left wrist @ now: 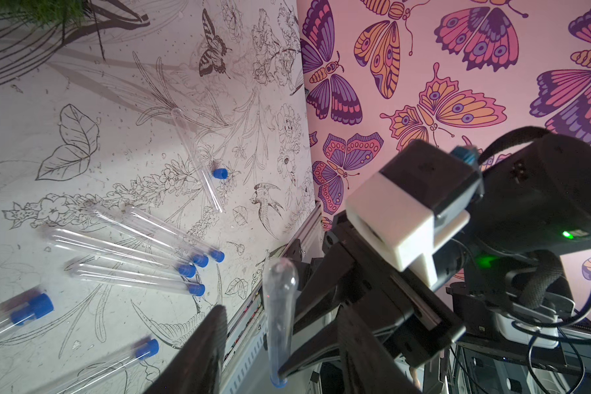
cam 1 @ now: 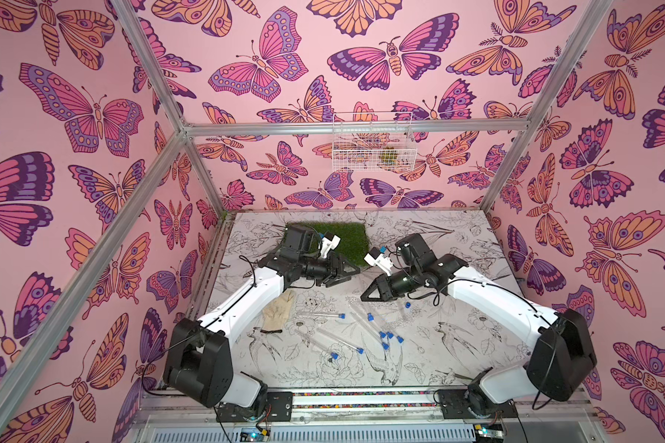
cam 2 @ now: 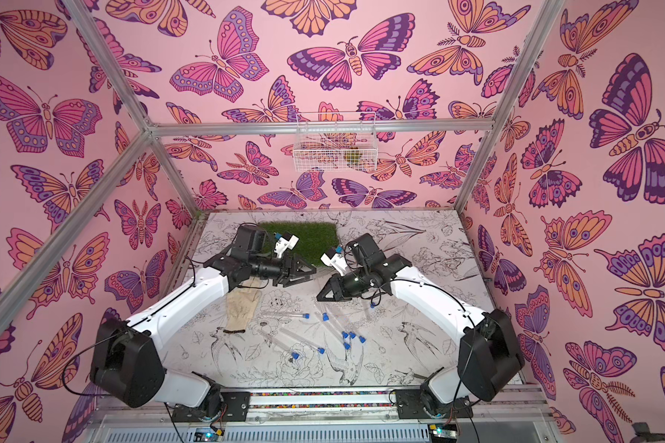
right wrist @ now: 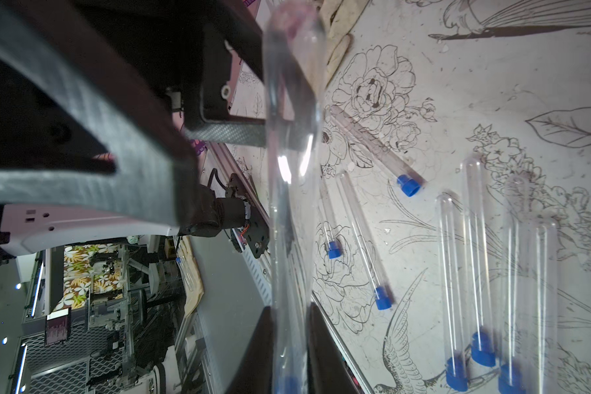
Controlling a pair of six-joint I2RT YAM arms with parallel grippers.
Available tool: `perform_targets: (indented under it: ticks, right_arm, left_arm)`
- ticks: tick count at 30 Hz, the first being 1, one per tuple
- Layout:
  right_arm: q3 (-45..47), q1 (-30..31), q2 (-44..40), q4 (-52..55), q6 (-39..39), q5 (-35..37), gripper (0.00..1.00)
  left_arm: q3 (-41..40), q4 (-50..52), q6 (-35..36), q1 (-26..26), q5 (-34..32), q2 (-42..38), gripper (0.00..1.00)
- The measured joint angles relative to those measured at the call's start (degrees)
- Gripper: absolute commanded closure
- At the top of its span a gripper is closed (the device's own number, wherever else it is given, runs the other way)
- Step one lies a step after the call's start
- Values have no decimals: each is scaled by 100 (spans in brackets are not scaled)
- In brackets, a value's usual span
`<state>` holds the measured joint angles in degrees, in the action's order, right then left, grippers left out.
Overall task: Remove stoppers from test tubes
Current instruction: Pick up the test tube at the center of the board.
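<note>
A pale glove (cam 1: 279, 312) lies on the left of the table (cam 1: 457, 345), clear of the work. Next along, the left gripper (cam 1: 352, 272) hangs above the middle of the table, jaws apart and nothing in them. Facing it, the right gripper (cam 1: 366, 295) is clamped on the held tube (left wrist: 280, 317) at its capped end, with the blue stopper (left wrist: 279, 382) right by the fingers. I cannot make out whether they press on glass or on plastic.

On the table nearer to me lie the other test tubes (left wrist: 133, 279), each with a stopper (left wrist: 196, 290) in it as far as I can see. To the right rest one open tube (left wrist: 197, 160) and one loose stopper (cam 1: 408, 305) just beside it, so I'd say one is done and this is the next.

The step looks like setting up the pull. The left gripper needs to close on the glass body and hold firm while the cap is drawn straight off along the tube.

In both top views the clear tube between the grippers all but vanishes. The left wrist view shows it plainly, rounded end and cap alike. The right wrist view adds a left finger close beside the glass.
</note>
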<state>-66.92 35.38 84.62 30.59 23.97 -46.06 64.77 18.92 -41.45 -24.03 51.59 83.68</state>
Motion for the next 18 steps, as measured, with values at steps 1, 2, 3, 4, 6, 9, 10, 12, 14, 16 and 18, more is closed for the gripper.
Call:
perform_targets:
  ticks: [1,2,3,4,6,9,10,12,14,16,18]
  right_arm:
    - [0,26,0,-28,24,-9,81]
    - [0,42,0,-61,37,-11,81]
    - [0,55,0,-96,55,-9,81]
    - [0,68,0,-122,74,-9,81]
    - [0,72,0,-153,129,-7,81]
    - [-11,72,0,-177,160,-7,81]
    - [-26,72,0,-175,164,-7,81]
    - [-70,72,0,-179,173,-7,81]
    - [-105,72,0,-195,175,-7,81]
    - [-118,72,0,-199,173,-7,81]
    - [-118,72,0,-210,175,-4,81]
  left_arm:
    - [0,-4,0,0,4,0,46]
    - [0,-7,0,-2,4,0,46]
    - [2,-4,0,-13,7,2,47]
    - [2,-7,0,-31,7,7,48]
    - [2,-9,0,-79,7,26,50]
    - [4,-7,-9,-177,7,83,56]
    - [4,-9,-2,-208,7,98,59]
    - [4,-9,-13,-243,4,111,64]
    - [4,-11,-9,-251,2,116,66]
    - [4,-11,-9,-254,0,118,68]
    - [4,-11,-17,-254,2,118,73]
